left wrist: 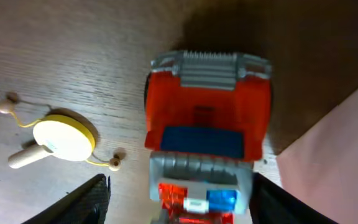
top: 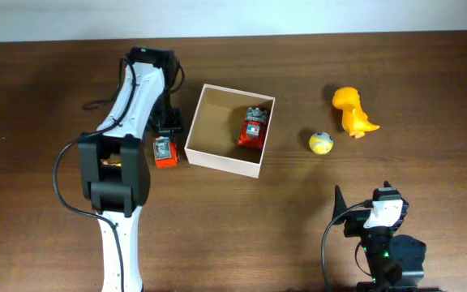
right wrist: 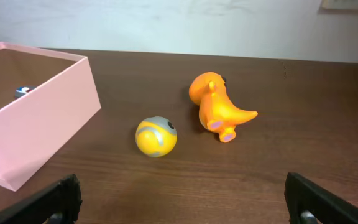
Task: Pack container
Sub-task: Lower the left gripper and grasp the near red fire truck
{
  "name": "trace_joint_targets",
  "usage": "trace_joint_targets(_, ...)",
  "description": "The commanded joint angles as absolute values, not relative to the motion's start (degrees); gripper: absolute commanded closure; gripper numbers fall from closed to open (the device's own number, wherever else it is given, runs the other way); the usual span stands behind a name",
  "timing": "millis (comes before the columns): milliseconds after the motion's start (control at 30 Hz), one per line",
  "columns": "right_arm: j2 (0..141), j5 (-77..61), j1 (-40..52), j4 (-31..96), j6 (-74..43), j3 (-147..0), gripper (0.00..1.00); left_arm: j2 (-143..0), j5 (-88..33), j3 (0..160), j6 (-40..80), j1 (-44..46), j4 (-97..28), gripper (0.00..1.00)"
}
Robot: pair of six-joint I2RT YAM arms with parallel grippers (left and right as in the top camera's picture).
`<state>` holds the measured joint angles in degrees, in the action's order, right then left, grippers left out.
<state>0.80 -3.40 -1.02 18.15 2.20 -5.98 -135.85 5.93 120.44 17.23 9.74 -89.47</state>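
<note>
The container (top: 217, 156) stands left of the table's middle, and a red toy truck (top: 252, 130) lies in it against the right wall. A second red truck (top: 164, 152) sits on the table just outside the container's left wall. My left gripper (top: 166, 138) is over it. In the left wrist view this truck (left wrist: 207, 118) lies between the open fingers (left wrist: 86, 199), with a clear gap on its left side. My right gripper (top: 383, 204) rests open and empty near the front right. A blue glint of the packed truck (right wrist: 21, 91) shows inside the container (right wrist: 42, 118).
A yellow ball (top: 321, 143) and an orange dinosaur (top: 353, 112) lie right of the container, ahead of my right gripper (right wrist: 182, 210). A small yellow-and-white rattle drum (left wrist: 64, 137) lies left of the outer truck. The container wall (left wrist: 334, 155) is close on the truck's right.
</note>
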Motion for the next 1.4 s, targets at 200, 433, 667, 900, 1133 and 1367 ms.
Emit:
trace_joint_targets(200,0.2,-4.1,-0.8,18.2,2.6,-5.6,0.01,-134.8,3.1,117.6,16.1,10.6,-86.4,0.28)
trace_joint_targets(433,0.2,-4.1,-0.8,18.2,2.6,-5.6,0.01,-134.8,2.2,117.6,16.2,10.8,-84.4,0.31)
trace_joint_targets(667,0.2,-4.1,-0.8,18.2,2.6,-5.6,0.01,-134.8,2.3,117.6,16.3,10.9,-84.3,0.45)
trace_joint_targets(900,0.2,-4.1,-0.8,18.2,2.6,-5.6,0.01,-134.8,2.3,117.6,16.4,10.9,-84.4,0.5)
trace_joint_targets(1133,0.2,-4.1,-0.8,18.2,2.6,-5.6,0.01,-134.8,2.3,118.1,17.3,10.5,-83.5,0.5)
trace_joint_targets(1367,0.2,-4.1,-0.8,18.2,2.6,-5.6,0.01,-134.7,2.3,121.1,17.3,10.5,-84.7,0.52)
